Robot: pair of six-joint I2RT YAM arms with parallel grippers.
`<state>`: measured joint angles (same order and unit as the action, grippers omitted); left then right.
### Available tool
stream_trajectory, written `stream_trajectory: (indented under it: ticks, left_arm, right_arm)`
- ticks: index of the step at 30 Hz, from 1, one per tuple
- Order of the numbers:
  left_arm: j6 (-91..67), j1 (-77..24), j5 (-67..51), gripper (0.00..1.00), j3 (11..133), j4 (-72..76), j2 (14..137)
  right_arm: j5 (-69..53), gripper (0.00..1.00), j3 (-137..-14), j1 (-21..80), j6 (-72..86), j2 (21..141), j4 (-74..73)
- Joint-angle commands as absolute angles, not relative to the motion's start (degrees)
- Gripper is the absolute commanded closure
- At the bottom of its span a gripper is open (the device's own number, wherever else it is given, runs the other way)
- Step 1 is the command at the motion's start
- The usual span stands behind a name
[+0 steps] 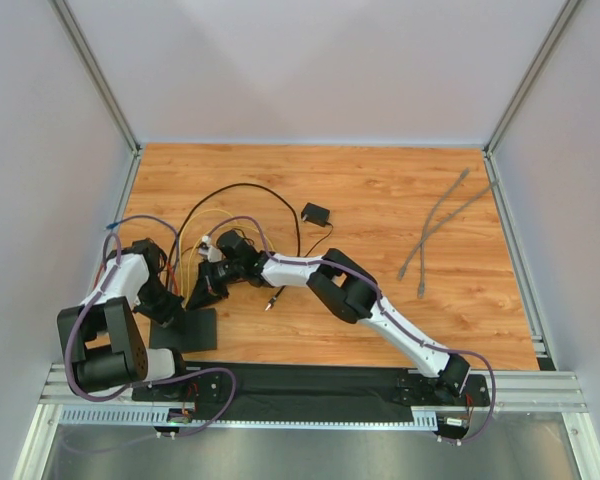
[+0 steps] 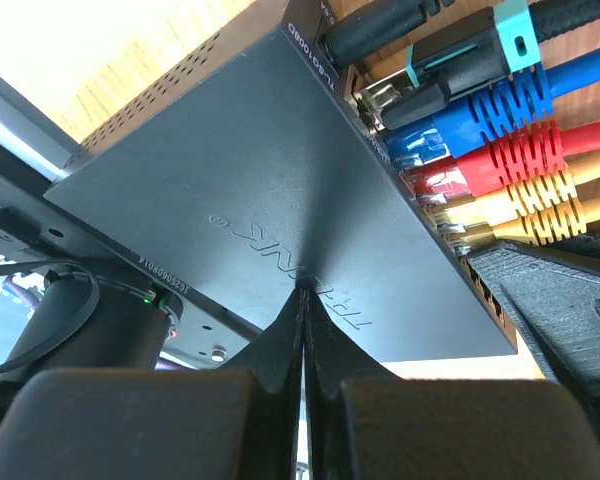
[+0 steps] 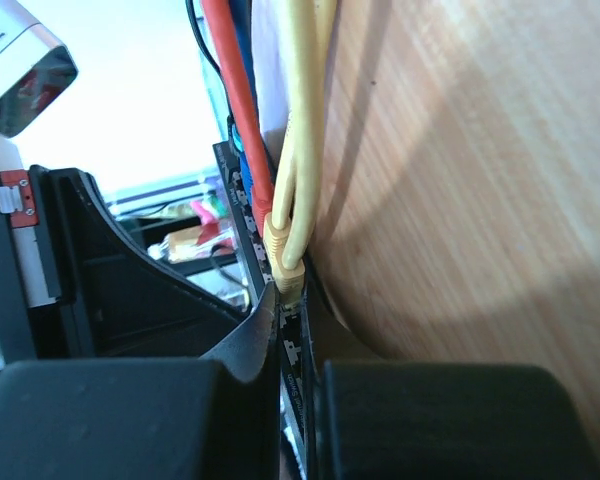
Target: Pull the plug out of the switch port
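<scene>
On top of the switch port (image 2: pixel 230 190) the left gripper (image 2: pixel 302 295) is clenched, its closed tips resting on the matte black lid. The switch port lies flat on the wooden bench (image 1: pixel 400 190), just ahead of the left arm's base. Along its socket edge a black plug (image 2: pixel 380 35), a blue plug (image 2: pixel 460 135), a red plug (image 2: pixel 495 165) and two yellow ones sit side by side, all plugged in. At that same edge the right gripper (image 3: pixel 280 330) is closed as well, its fingertips meeting right at a yellow plug (image 3: pixel 285 262); whether they truly pinch it I cannot tell. Well beyond the switch port lies a small black adapter (image 1: pixel 315 213), and far to its right two gray cables (image 1: pixel 435 225)
</scene>
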<state>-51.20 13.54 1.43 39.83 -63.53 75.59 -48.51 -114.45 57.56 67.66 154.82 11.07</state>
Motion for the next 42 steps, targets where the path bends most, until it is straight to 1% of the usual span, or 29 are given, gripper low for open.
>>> stream_trajectory:
  ticks: [1, 4, 5, 6, 7, 8, 9, 10, 11, 13, 14, 15, 16, 18, 19, 21, 22, 25, 27, 28, 30, 31, 34, 37, 42]
  left_arm:
    - [-52.0, 14.1, 6.2, 1.0, 38.4, -60.2, 78.4]
    - [-52.1, 14.2, 6.4, 1.0, 38.4, -60.0, 78.9]
    - [-52.1, 14.2, 6.4, 1.0, 38.2, -59.9, 78.8]
    - [-52.2, 14.2, 6.5, 1.0, 38.2, -59.8, 78.7]
    - [-52.2, 14.2, 6.6, 1.0, 38.2, -59.9, 78.6]
    - [-52.3, 14.2, 6.7, 1.0, 38.2, -59.9, 78.6]
    - [-52.4, 14.2, 6.8, 1.0, 38.2, -60.0, 78.4]
    - [-52.4, 14.2, 6.8, 1.0, 38.2, -60.0, 78.4]
    - [-52.4, 14.2, 6.8, 1.0, 38.3, -60.1, 78.6]
    - [-52.4, 14.2, 7.0, 1.0, 38.3, -60.2, 78.6]
    - [-52.5, 14.2, 7.1, 1.0, 38.4, -60.4, 78.4]
    - [-52.8, 14.2, 7.5, 1.0, 38.6, -60.7, 78.3]
    - [-52.8, 14.2, 7.8, 1.0, 38.5, -60.7, 78.0]
    - [-52.8, 14.2, 7.7, 1.0, 38.1, -60.5, 77.3]
    - [-52.9, 14.2, 7.8, 1.0, 38.2, -60.6, 77.2]
    - [-52.7, 14.2, 7.7, 1.0, 38.4, -60.6, 77.3]
    - [-52.7, 14.2, 7.5, 1.0, 38.4, -60.6, 77.5]
    - [-52.6, 14.2, 7.5, 1.0, 38.3, -60.5, 77.3]
    - [-52.3, 14.2, 7.2, 1.0, 38.6, -60.6, 77.1]
    - [-51.9, 14.2, 6.8, 1.0, 38.8, -60.6, 77.0]
    - [-49.7, 14.2, 5.5, 1.0, 39.7, -60.7, 75.6]
    - [-49.0, 14.2, 3.7, 1.0, 40.1, -60.7, 74.7]
    - [-48.3, 14.2, 2.8, 1.0, 40.7, -61.6, 69.5]
    - [-47.5, 14.2, 2.7, 1.0, 42.4, -63.8, 63.1]
    - [-46.4, 14.2, 3.4, 1.0, 45.7, -64.6, 60.6]
  right_arm:
    - [-43.6, 1.0, -112.9, 57.2, 63.2, 154.3, 2.5]
    - [-43.9, 1.0, -111.0, 56.7, 65.3, 153.9, 3.7]
    - [-43.6, 1.0, -110.0, 56.5, 67.0, 153.3, 7.1]
    - [-43.8, 1.0, -112.0, 56.3, 66.1, 153.6, 6.4]
    - [-43.6, 1.0, -114.5, 56.3, 63.4, 154.2, -2.6]
    - [-43.0, 1.0, -116.1, 56.4, 59.7, 154.4, -5.2]
    - [-42.7, 1.0, -113.3, 56.0, 61.5, 153.9, -3.6]
    - [-42.4, 1.0, -111.4, 55.3, 64.4, 153.3, 4.2]
    - [-42.1, 1.0, -112.1, 55.3, 62.5, 153.3, 2.7]
    - [-40.9, 1.0, -120.7, 56.3, 55.1, 154.3, -11.4]
    - [-40.8, 1.0, -119.8, 56.2, 55.3, 153.9, -10.0]
    - [-40.4, 1.0, -117.4, 56.1, 59.5, 153.2, -5.8]
    - [-39.2, 1.0, -119.3, 56.0, 57.7, 153.1, -8.8]
    - [-34.8, 1.0, -125.7, 56.7, 47.1, 154.4, -19.4]
    - [-35.5, 1.0, -124.7, 56.4, 47.9, 154.6, -19.8]
    - [-37.1, 1.0, -119.6, 55.4, 54.4, 153.0, -12.2]
    - [-36.8, 1.0, -118.6, 54.8, 54.3, 152.3, -10.6]
    - [-37.9, 1.0, -121.9, 54.8, 51.2, 153.2, -14.7]
    - [-36.1, 1.0, -122.2, 54.5, 49.4, 151.3, -15.1]
    - [-35.7, 1.0, -122.8, 54.6, 46.1, 150.4, -18.6]
    - [-36.1, 1.0, -123.7, 54.2, 43.2, 146.7, -21.9]
    - [-35.9, 1.0, -123.3, 54.0, 41.6, 142.9, -25.2]
    - [-36.9, 1.0, -119.7, 53.0, 41.2, 136.3, -27.7]
    - [-37.7, 1.0, -118.6, 51.8, 39.9, 126.2, -32.2]
    - [-40.2, 1.0, -117.8, 47.5, 39.7, 115.2, -38.0]
